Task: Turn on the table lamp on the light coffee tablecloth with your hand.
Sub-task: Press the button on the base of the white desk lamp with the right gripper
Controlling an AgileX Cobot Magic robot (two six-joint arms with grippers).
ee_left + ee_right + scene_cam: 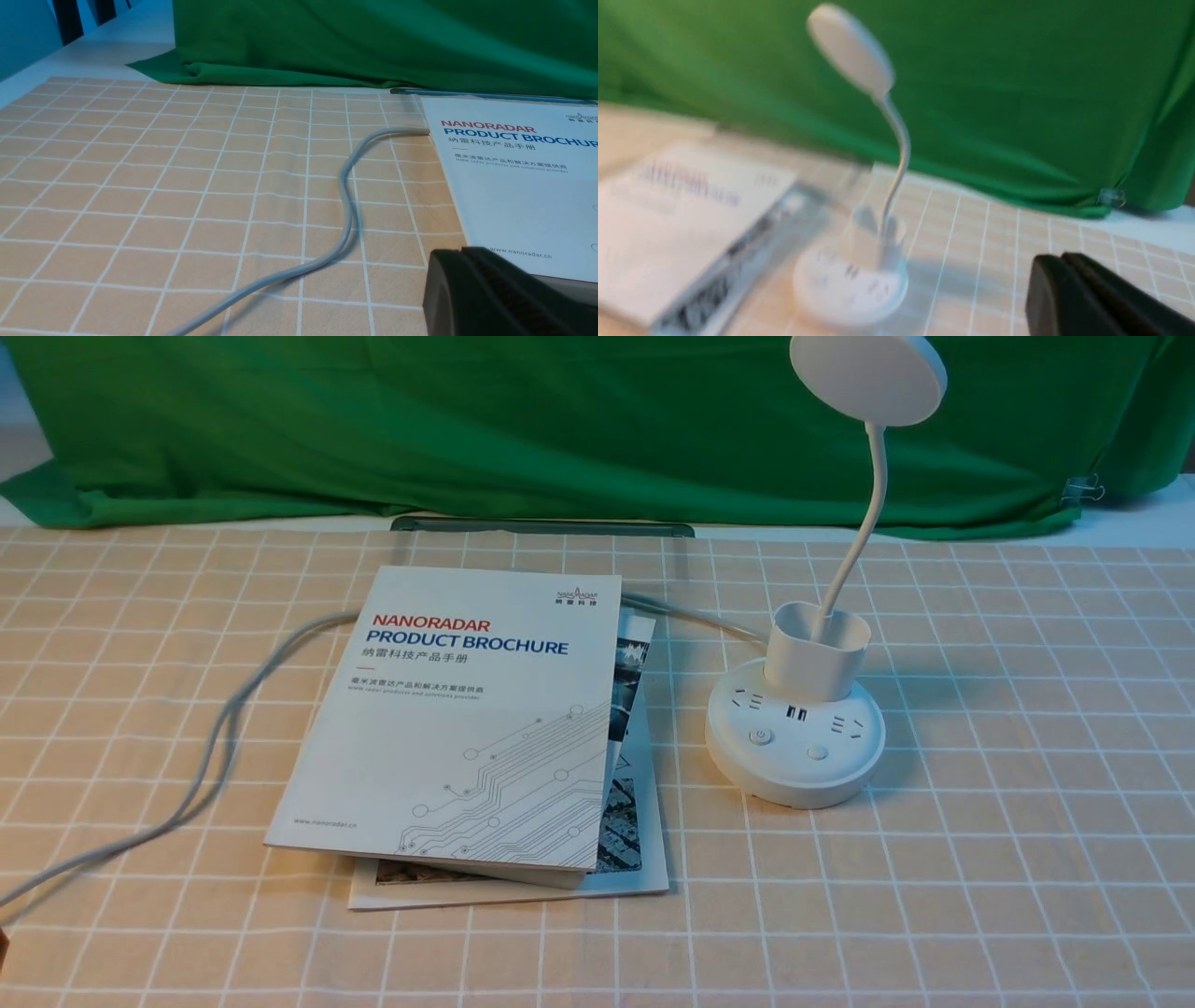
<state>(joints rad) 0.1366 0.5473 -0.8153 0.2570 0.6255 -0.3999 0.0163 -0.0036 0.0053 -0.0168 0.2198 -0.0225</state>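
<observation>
The white table lamp (795, 733) stands on the light coffee tablecloth (1008, 859), right of centre, its disc head (868, 375) high on a thin neck. Two round buttons (761, 737) sit on the front of its base. The lamp is dark. It shows blurred in the right wrist view (852, 289). My right gripper (1059, 261) is shut and empty, off to the side of the lamp base and apart from it. My left gripper (460, 254) is shut and empty in the air, well short of the brochure. Neither gripper shows in the front view.
A white brochure (467, 719) lies on a second booklet (635, 840) left of the lamp. It also shows in the left wrist view (518, 186). The lamp's grey cable (215, 747) runs left across the cloth. A green cloth (560, 429) hangs at the back.
</observation>
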